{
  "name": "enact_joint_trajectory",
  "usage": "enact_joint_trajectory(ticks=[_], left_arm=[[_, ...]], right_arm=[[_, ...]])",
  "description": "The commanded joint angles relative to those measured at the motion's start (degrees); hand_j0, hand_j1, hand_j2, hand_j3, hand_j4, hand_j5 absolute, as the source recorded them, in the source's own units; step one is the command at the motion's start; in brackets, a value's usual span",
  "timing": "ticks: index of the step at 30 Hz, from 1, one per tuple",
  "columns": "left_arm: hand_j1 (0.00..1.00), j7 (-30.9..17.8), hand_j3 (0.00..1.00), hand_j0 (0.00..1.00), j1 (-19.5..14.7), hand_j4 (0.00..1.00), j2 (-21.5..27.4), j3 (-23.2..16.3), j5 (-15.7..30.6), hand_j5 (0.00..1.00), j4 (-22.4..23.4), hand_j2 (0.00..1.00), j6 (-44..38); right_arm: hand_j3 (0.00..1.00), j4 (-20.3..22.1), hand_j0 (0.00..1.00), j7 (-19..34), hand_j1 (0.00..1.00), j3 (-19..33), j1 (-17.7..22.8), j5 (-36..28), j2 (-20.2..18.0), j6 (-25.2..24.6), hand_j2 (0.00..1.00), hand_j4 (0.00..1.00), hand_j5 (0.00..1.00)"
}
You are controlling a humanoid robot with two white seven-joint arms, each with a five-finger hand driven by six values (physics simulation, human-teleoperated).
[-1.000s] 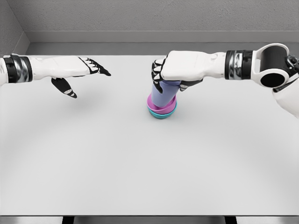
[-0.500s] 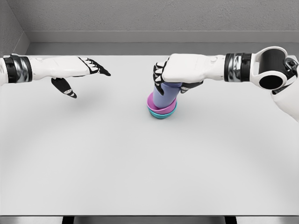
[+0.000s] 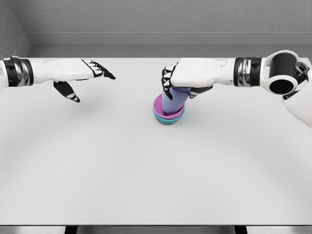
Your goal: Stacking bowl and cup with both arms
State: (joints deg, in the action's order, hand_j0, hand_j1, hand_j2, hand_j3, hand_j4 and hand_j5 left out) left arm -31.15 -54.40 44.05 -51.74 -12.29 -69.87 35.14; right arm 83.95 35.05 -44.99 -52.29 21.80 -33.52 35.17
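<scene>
A lavender cup [image 3: 173, 100] stands tilted inside a magenta bowl [image 3: 161, 110], which is nested in a teal bowl [image 3: 168, 121] at the middle of the white table [image 3: 146, 170]. My right hand [image 3: 187, 78] comes in from the right and is shut on the cup's upper part, hiding its rim. My left hand [image 3: 85, 78] hovers over the table's left side, well away from the stack, open with fingers stretched out and thumb hanging down.
A grey wall [image 3: 156, 19] runs behind the table's far edge. The table's front edge lies near the bottom of the view.
My right hand has shifted slightly right with the cup, which now leans a little less. The left arm has not moved.
</scene>
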Motion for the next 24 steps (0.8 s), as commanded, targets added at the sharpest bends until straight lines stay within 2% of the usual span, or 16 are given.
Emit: enact_joint_trajectory(ticks=[1,14,16,17,18,19,20,21,24], left_arm=[[1.0,0.0,1.0,1.0,0.0,1.0,0.1,0.1,0.3,1.0,0.0,1.0,-0.1],[1.0,0.0,1.0,1.0,0.0,1.0,0.1,0.1,0.3,1.0,0.0,1.0,-0.1],[1.0,0.0,1.0,1.0,0.0,1.0,0.1,0.1,0.3,1.0,0.0,1.0,-0.1],[1.0,0.0,1.0,1.0,0.0,1.0,0.1,0.2,0.3,1.0,0.0,1.0,-0.1],[1.0,0.0,1.0,1.0,0.0,1.0,0.1,0.1,0.3,1.0,0.0,1.0,-0.1],[1.0,0.0,1.0,1.0,0.1,1.0,0.1,0.2,0.3,1.0,0.0,1.0,-0.1],[1.0,0.0,1.0,1.0,0.0,1.0,0.1,0.2,0.3,1.0,0.0,1.0,-0.1],[1.0,0.0,1.0,1.0,0.1,1.0,0.1,0.2,0.3,1.0,0.0,1.0,-0.1],[1.0,0.0,1.0,1.0,0.1,1.0,0.1,0.2,0.3,1.0,0.0,1.0,-0.1]], right_arm=[[0.37,0.0,0.37,0.0,0.37,-0.3,0.0,-0.3,0.3,-0.2,0.37,0.37,0.37],[0.37,-0.2,0.37,0.0,0.37,-1.0,0.0,-0.1,0.9,-0.2,0.37,0.37,0.37],[0.39,-0.3,0.39,0.0,0.39,-1.0,-0.1,-0.1,0.8,-0.2,0.39,0.39,0.39],[0.52,-0.4,0.52,0.0,0.52,-1.0,-0.1,0.5,0.8,-0.2,0.52,0.52,0.52],[0.59,-0.4,0.59,0.0,0.59,-0.9,-0.2,0.5,0.6,-0.2,0.59,0.59,0.59],[0.7,-0.4,0.7,0.0,0.7,-0.7,-0.2,0.5,0.6,-0.2,0.7,0.7,0.7],[0.88,-0.4,0.88,0.0,0.88,-0.6,-0.2,0.6,0.6,-0.2,0.88,0.88,0.88],[1.0,-0.4,1.0,0.0,1.0,-0.5,-0.2,0.5,0.7,-0.2,1.0,1.0,1.0],[1.0,-0.4,1.0,0.0,1.0,-0.4,-0.3,0.4,0.7,-0.2,1.0,1.0,1.0]])
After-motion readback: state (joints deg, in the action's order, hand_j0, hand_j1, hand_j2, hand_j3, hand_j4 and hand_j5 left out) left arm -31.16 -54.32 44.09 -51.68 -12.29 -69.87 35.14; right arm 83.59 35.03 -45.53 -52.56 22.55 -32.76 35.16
